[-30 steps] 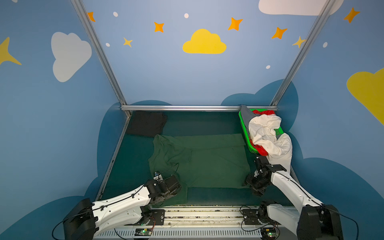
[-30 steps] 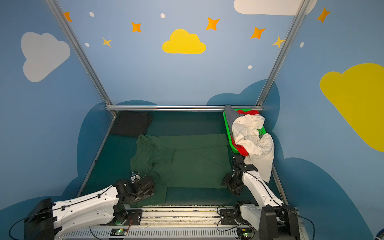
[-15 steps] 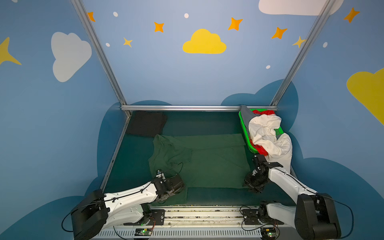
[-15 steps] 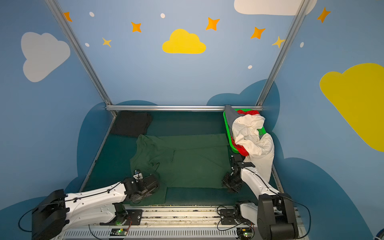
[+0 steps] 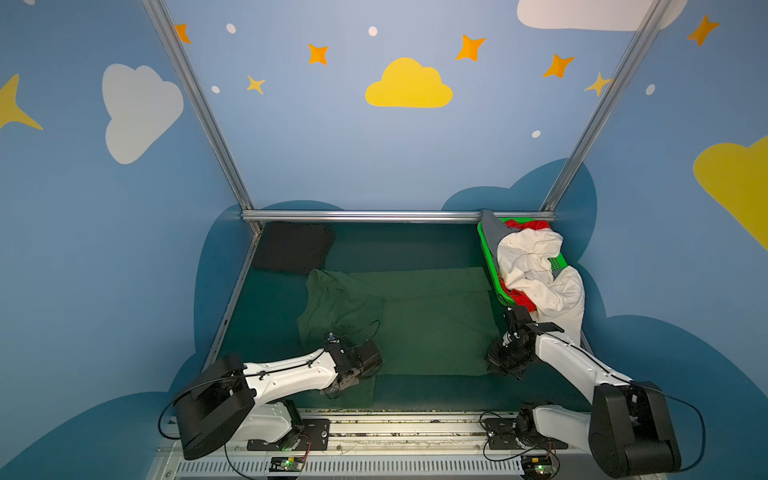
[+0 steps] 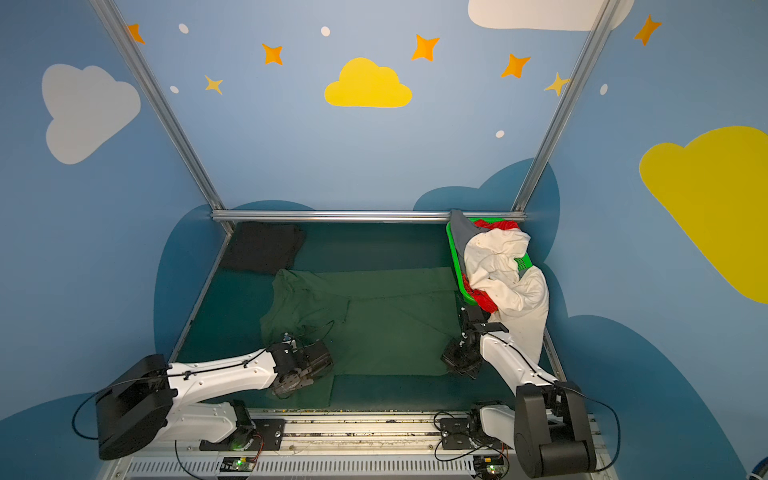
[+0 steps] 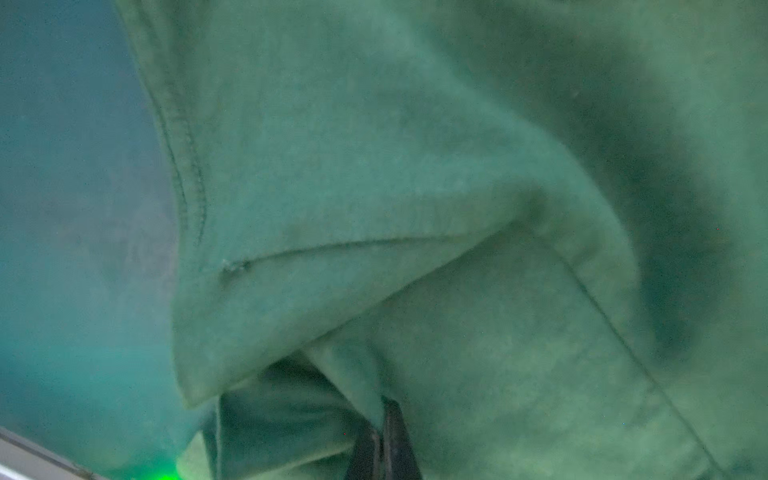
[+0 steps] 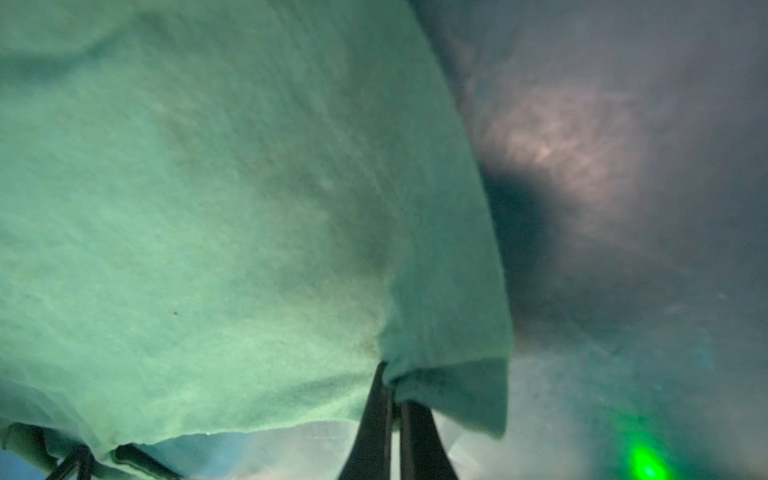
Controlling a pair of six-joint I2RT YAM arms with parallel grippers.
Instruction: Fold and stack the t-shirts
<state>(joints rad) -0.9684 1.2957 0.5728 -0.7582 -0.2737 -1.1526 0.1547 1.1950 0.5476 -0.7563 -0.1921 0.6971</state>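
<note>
1. Left wrist view is showing the left claw [image 7: 384, 419] pressed together on a bunched fold of the green tee [image 7: 415, 166], just beside a stitched hem.
2. Right wrist view is showing the right claw [image 8: 392, 405] pinching the same tee just in from its edge, near a corner.
3. In both top views the green tee is lying spread across the middle of the tabletop [image 5: 415, 245], with the left claw gripping near its 7 o'clock corner and the right claw near its 4 o'clock corner. A folded black tee [image 5: 293, 247] is sitting at 11 o'clock. The basket [image 5: 485, 249] at 2 o'clock is holding a white tee [image 5: 536, 266], a red tee [image 5: 521, 297] and a grey tee [image 5: 490, 228].
4. Both bites are looking shallow, so the cloth could be slipping free once a lift is loading them. The left bite seems to be catching several layers, which could be dragging a sleeve along and skewing the fold.
5. The white tee is hanging out of the basket just beside the right forearm, so a sweep toward 12 o'clock could be snagging it.
6. The left arm is reaching low toward 2 o'clock, forearm almost level and wrist tipping down. The right arm is sloping toward 10 o'clock, its wrist pointing down at the cloth.
</note>
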